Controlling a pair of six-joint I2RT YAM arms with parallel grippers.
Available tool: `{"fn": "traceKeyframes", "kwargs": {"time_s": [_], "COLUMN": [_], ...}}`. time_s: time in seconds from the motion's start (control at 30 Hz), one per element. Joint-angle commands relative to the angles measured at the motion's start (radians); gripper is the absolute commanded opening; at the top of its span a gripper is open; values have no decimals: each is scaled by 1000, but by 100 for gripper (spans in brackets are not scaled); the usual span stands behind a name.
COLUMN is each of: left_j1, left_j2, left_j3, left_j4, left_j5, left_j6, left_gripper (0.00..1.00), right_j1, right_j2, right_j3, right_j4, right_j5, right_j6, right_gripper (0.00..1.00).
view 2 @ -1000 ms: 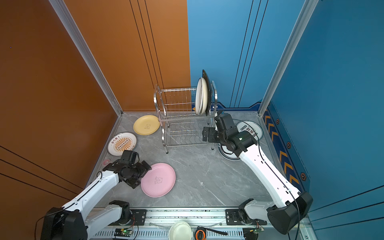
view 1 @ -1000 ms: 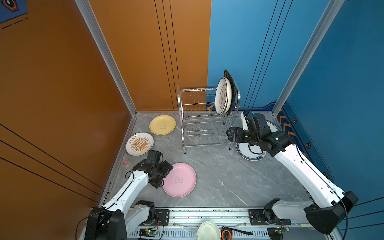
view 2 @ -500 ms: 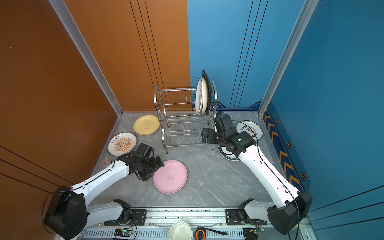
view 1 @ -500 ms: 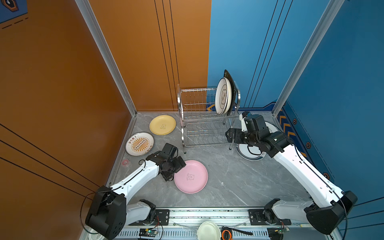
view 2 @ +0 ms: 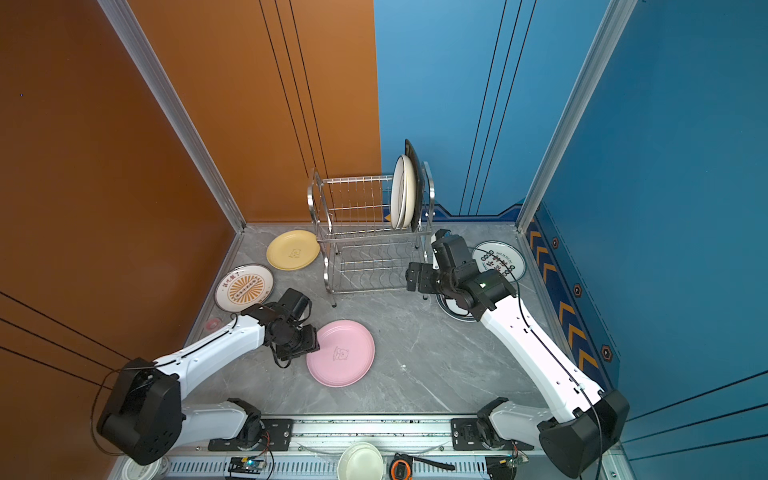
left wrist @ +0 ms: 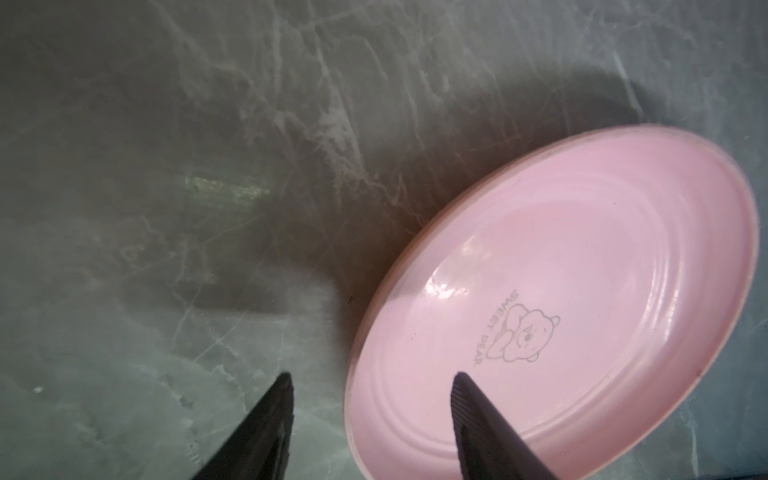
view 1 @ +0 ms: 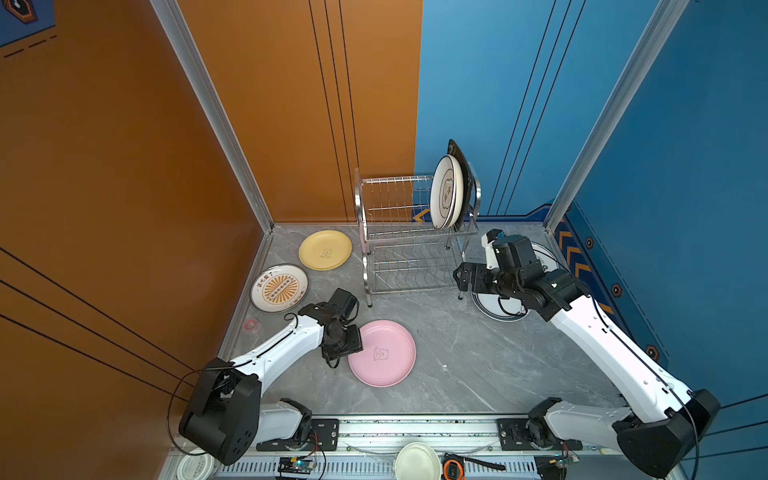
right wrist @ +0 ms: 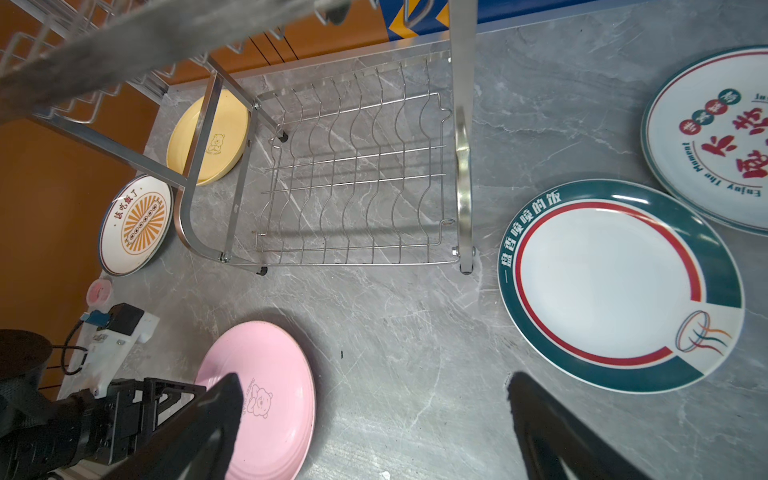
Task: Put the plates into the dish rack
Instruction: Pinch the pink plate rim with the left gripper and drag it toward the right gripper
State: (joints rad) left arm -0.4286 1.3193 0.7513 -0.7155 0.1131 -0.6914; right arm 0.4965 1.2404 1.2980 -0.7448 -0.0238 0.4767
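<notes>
The pink plate (view 1: 382, 353) (left wrist: 582, 291) lies flat on the grey table. My left gripper (view 1: 348, 347) (left wrist: 370, 376) is open and straddles its left rim, one finger over the plate and one outside it. The dish rack (view 1: 411, 245) (right wrist: 353, 187) stands at the back with a white plate (view 1: 446, 197), a cream plate (view 2: 409, 191) and a black square plate (view 1: 463, 166) upright in its top tier. My right gripper (view 1: 459, 278) (right wrist: 374, 382) hangs open by the rack's right front leg. Beside that leg lies a green-ringed plate (right wrist: 615, 286).
A yellow plate (view 1: 325, 249) and a sunburst plate (view 1: 279, 288) lie left of the rack. Another white plate with characters (view 2: 498, 257) sits at the back right. A small pink disc (view 1: 250, 324) lies by the left wall. A white bowl (view 1: 417, 459) rests on the front rail.
My left arm has slid the pink plate rightward towards the table's middle, and its jaws have narrowed round the rim. My right arm has barely moved.
</notes>
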Motion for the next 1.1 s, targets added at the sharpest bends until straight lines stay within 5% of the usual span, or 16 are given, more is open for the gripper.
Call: {"fn": "traceKeyframes", "kwargs": {"time_s": [0.0, 0.8, 1.07], "left_j1": [-6, -21, -42], "left_j2": [25, 35, -60], "left_j3": [-27, -75, -69], "left_j4": [44, 119, 120], "left_j5": [17, 67, 98], "left_j6": [41, 45, 58], "left_gripper": [54, 0, 0], "right_j1": [-11, -42, -49], "right_j2": [-18, -27, -2], "right_j3": [-29, -93, -143], "right_j4": [17, 42, 79], "right_j5": [-39, -104, -206], "right_j6": [19, 31, 43], "right_gripper": [100, 100, 100]}}
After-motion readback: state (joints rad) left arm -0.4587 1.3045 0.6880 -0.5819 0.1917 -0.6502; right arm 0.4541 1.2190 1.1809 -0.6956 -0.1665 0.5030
